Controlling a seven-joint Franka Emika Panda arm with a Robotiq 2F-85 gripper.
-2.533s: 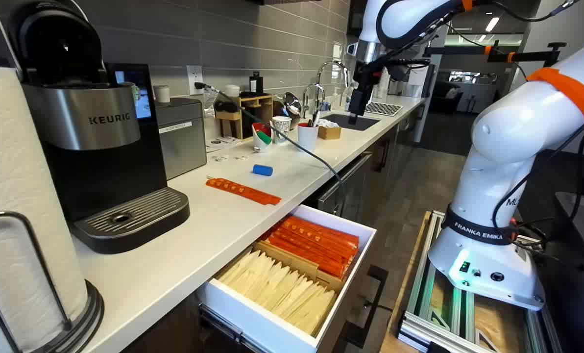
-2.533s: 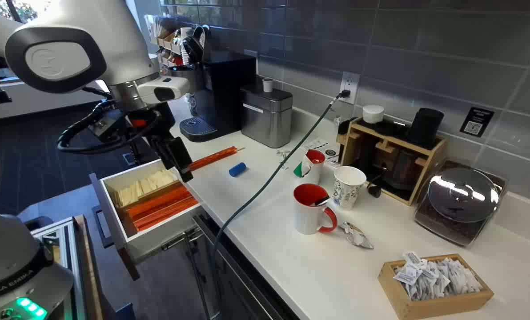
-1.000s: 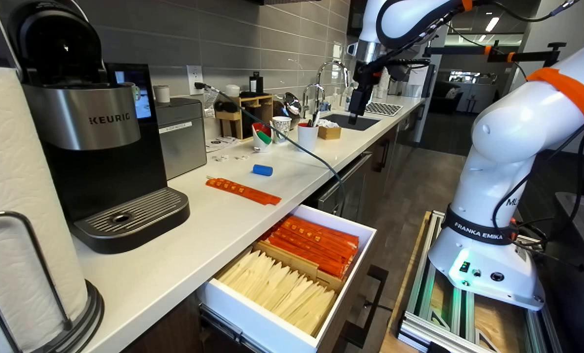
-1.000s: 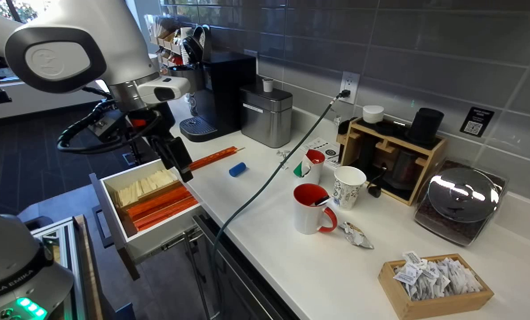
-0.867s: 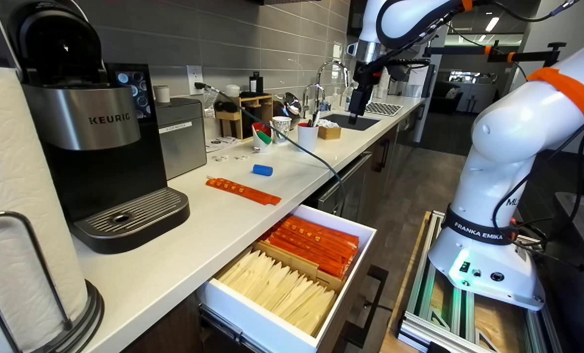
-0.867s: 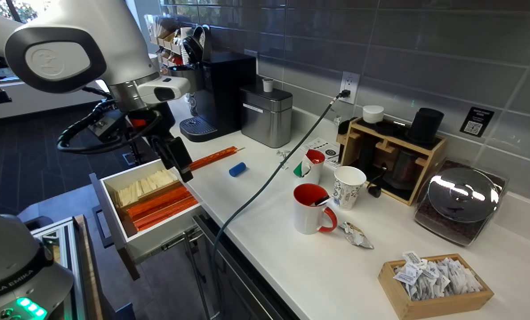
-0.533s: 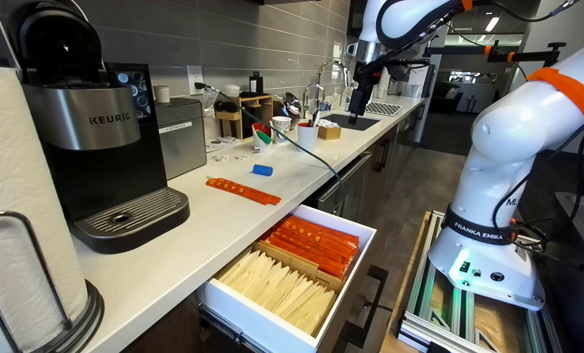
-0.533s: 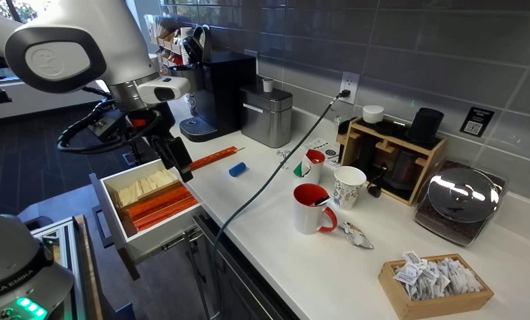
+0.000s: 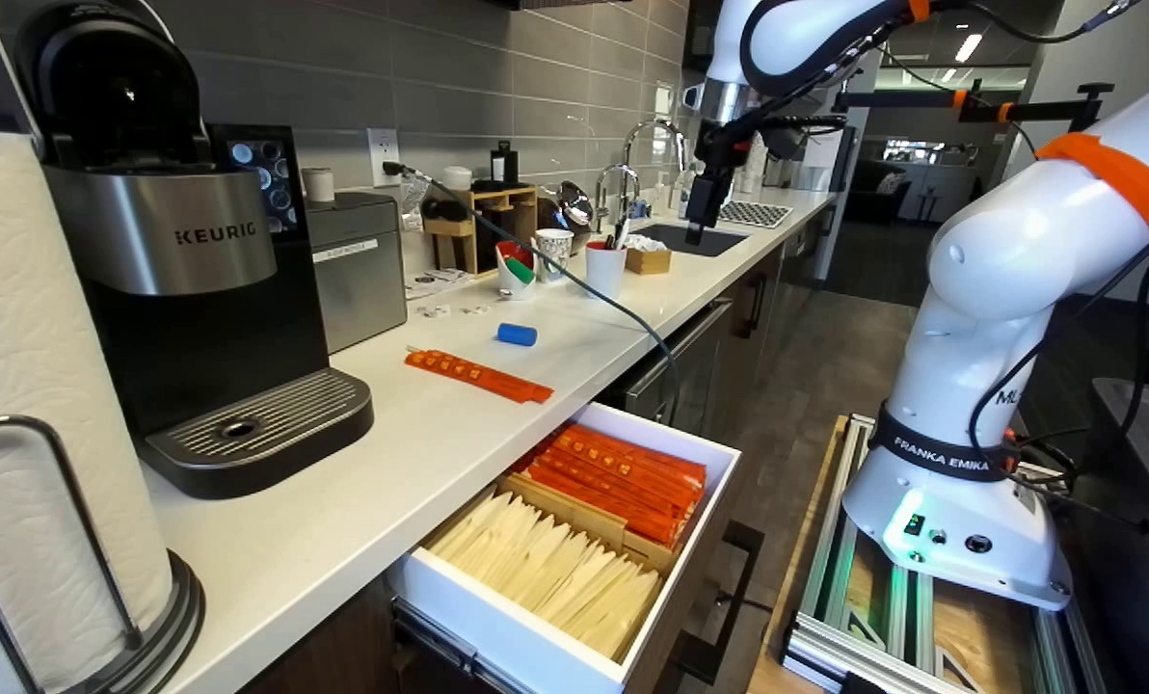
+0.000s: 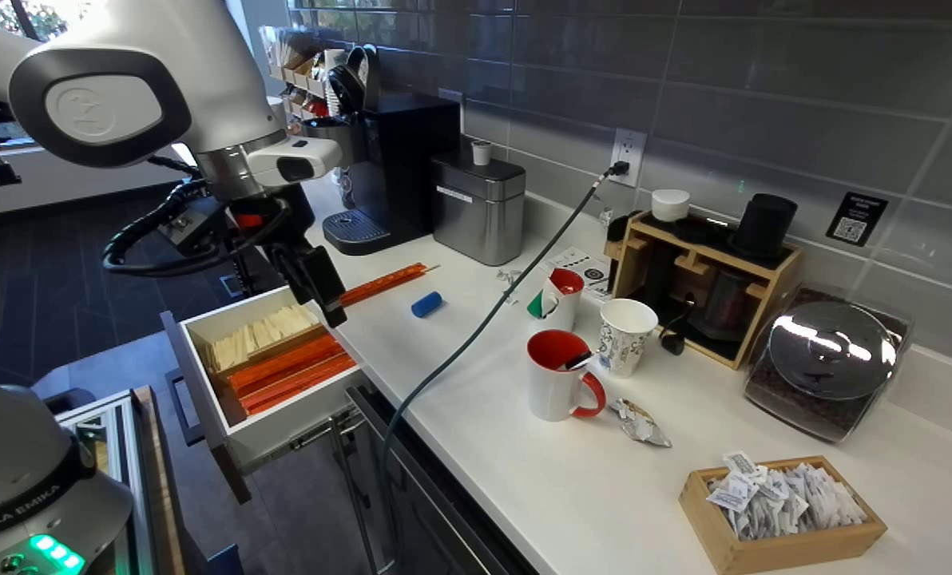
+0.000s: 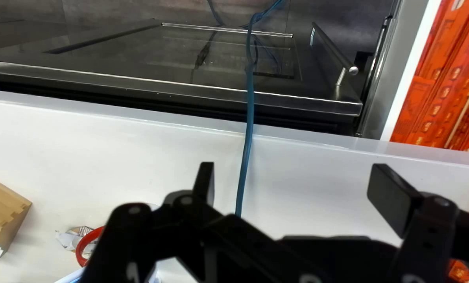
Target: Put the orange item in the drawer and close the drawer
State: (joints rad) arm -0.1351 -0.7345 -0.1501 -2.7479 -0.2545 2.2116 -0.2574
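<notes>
- While the drawer (image 9: pixel 512 631) stands pulled out, lower than the fingers (image 11: pixel 394 200) and off to one side of them, neither half of the task looks done: the orange item (image 9: pixel 478 375) is not in it, and it is not closed.
- The fingers are wide apart and hold nothing — in the wrist view only the cable (image 11: pixel 248 137) and the counter (image 11: pixel 100 157) show through the gap.
- Below the fingers and well apart from them, toward the coffee machine (image 9: pixel 199 328), the orange item lies flat on the counter, touched by neither finger.
- What seems left: bring the gripper (image 11: pixel 292 177) over the orange item, close on it, carry it across, let go, then push the drawer in.
- The orange item's long axis runs across the counter, front to back: one end points at the front edge by the drawer, the other, with a thin pale tip, toward the metal bin (image 9: pixel 355 275).
- That axis is roughly parallel to the orange packs (image 9: pixel 623 472) in the drawer — and, since the fingers are spread along the counter, they would probably close across it with little turning.
</notes>
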